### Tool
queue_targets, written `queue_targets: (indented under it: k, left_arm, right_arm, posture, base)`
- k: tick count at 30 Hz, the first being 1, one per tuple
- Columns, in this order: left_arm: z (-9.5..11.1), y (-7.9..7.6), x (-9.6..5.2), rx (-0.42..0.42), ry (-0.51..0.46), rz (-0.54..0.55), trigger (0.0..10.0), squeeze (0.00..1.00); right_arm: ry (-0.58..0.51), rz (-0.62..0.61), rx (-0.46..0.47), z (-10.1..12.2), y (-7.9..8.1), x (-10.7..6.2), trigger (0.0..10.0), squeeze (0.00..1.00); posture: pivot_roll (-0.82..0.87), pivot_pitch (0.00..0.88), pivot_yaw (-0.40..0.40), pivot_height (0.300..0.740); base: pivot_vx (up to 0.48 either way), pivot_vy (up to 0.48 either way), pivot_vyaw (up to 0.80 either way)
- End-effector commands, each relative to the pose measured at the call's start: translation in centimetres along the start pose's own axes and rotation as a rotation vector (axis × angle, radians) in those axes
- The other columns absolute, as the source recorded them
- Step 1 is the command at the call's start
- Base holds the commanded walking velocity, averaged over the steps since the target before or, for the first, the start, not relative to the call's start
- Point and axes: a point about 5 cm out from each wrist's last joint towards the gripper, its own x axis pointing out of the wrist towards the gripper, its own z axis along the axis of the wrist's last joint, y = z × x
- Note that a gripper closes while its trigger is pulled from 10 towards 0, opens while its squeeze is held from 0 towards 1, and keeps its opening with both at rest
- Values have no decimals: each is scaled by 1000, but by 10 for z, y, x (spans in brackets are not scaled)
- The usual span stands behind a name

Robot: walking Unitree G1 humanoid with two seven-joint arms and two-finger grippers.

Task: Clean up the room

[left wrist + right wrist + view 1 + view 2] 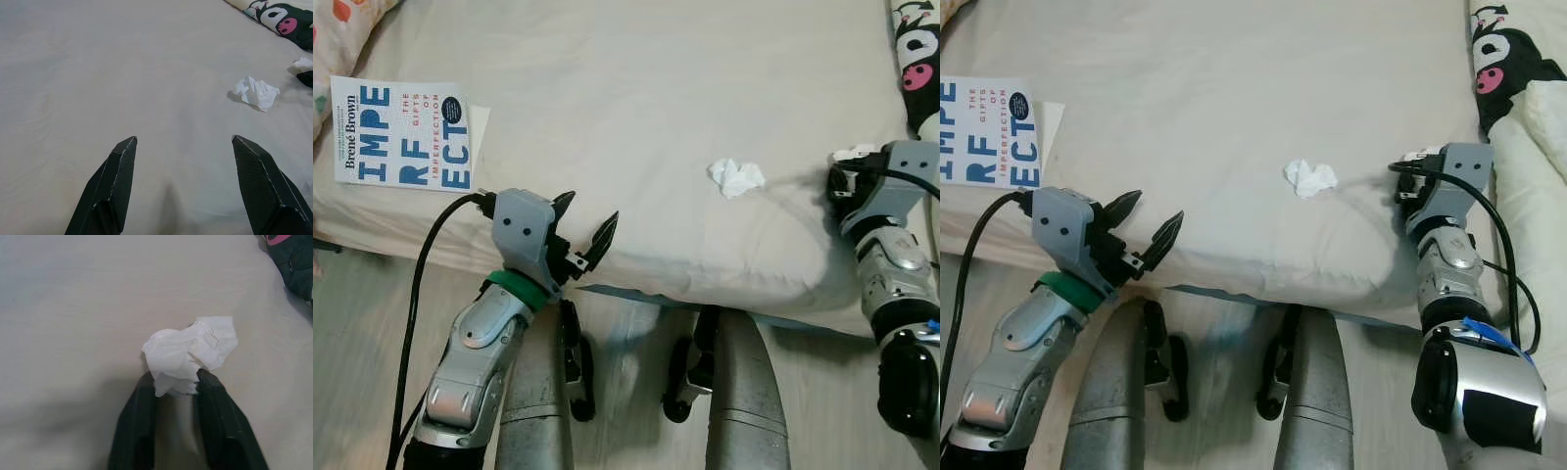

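- Left eye view: two crumpled white tissues. One crumpled white tissue wad (736, 177) lies loose on the cream bed sheet (636, 88); a second white tissue scrap (853, 153) sits at the tip of the right gripper (847, 168), just beside the wad. One white paperback book with blue lettering (403, 133) lies well apart from the wad, near the bed's edge.
- Right eye view: the left gripper (1152, 224) hovers at the mattress edge, its fingers spread with nothing between them, well apart from the wad. One black plush with a pink and white face (1505, 69) lies past the right gripper. Pale wooden floor (1219, 338) shows below the bed.
- Left wrist view: two black fingertips (122, 161) stand wide apart above the sheet, with the wad beyond them.
- Right wrist view: the right gripper pinches the scrap between its closed fingers (139, 426), above the sheet.
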Motion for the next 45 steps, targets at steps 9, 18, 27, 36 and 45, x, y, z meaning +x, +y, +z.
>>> queue_targets:
  k: [9,18,27,36,45]
  left_arm:
    - [-8,-2,-5,-16,38,-17,10000,0]
    - [-10,-3,0,-22,34,-20,10000,0]
    - [-15,-5,6,-38,18,-23,10000,0]
    - [-20,-8,14,-54,-6,-25,10000,0]
    - [-25,-12,20,-52,-23,-40,10000,0]
  right_arm:
    - [72,-20,7,-19,-8,-9,0,0]
    - [61,15,7,-23,-3,-12,0,0]
    - [-51,91,72,-41,25,-29,0,0]
    - [-182,141,136,-61,62,-72,0,0]
    - [-126,244,208,-81,105,-135,0,0]
  posture:
    - [206,483,94,600]
    - [185,468,88,600]
    - [104,403,75,600]
    - [22,333,68,600]
    - [1,297,68,600]
  base:
    - [0,0,0]
    - [0,0,0]
    - [0,0,0]
    - [0,0,0]
    - [0,0,0]
